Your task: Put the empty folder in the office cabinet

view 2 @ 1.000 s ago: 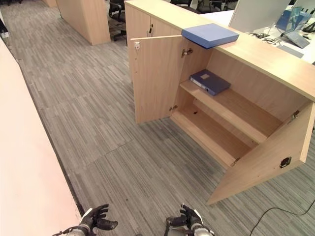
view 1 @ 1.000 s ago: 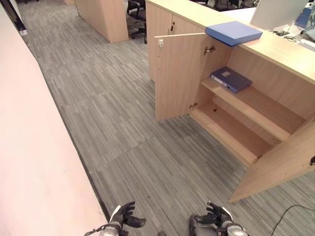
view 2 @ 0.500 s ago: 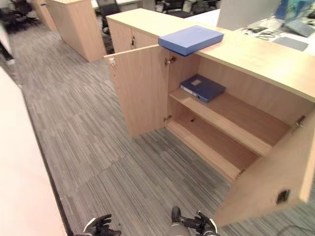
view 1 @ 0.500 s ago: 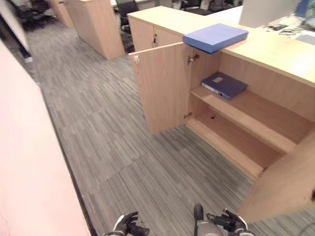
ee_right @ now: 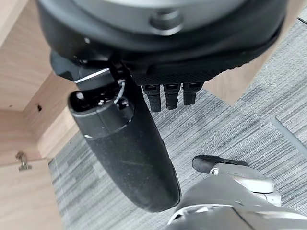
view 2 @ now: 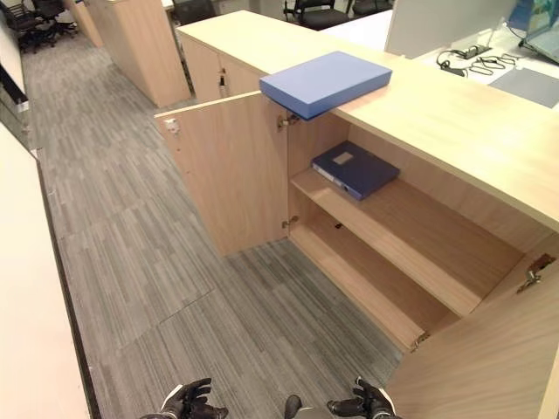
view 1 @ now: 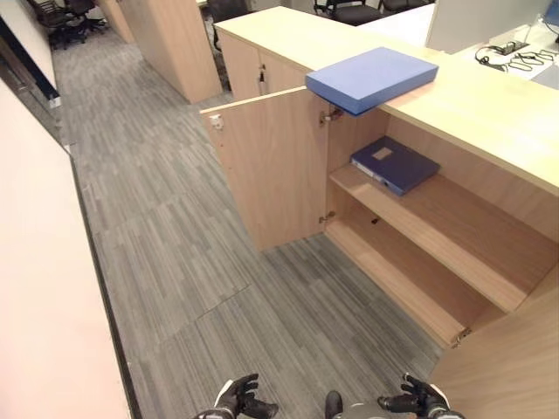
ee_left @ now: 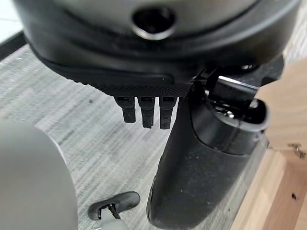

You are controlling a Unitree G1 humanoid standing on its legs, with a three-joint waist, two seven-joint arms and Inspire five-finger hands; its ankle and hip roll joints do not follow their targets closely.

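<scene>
A light blue folder [view 1: 371,78] lies flat on top of the wooden office cabinet [view 1: 489,113], with one corner overhanging the open left door [view 1: 271,166]. A darker blue folder [view 1: 395,163] lies flat on the cabinet's upper shelf [view 1: 454,236]. Both hands hang low at the near edge of the eye views, well short of the cabinet. My left hand [view 1: 238,400] and right hand [view 1: 417,400] are open and hold nothing. The wrist views show each hand, left [ee_left: 201,158] and right [ee_right: 124,148], relaxed above grey carpet.
The cabinet's right door [view 1: 507,367] swings out at the lower right, close to my right hand. The bottom shelf [view 1: 393,271] is bare. A pale wall [view 1: 44,305] runs along the left. More cabinets [view 1: 175,44] and office chairs [view 1: 61,13] stand at the back.
The whole picture has shifted and the cabinet looks nearer and more central, so the camera has moved closer. Both folders lie where they were. Both hands stay low and open.
</scene>
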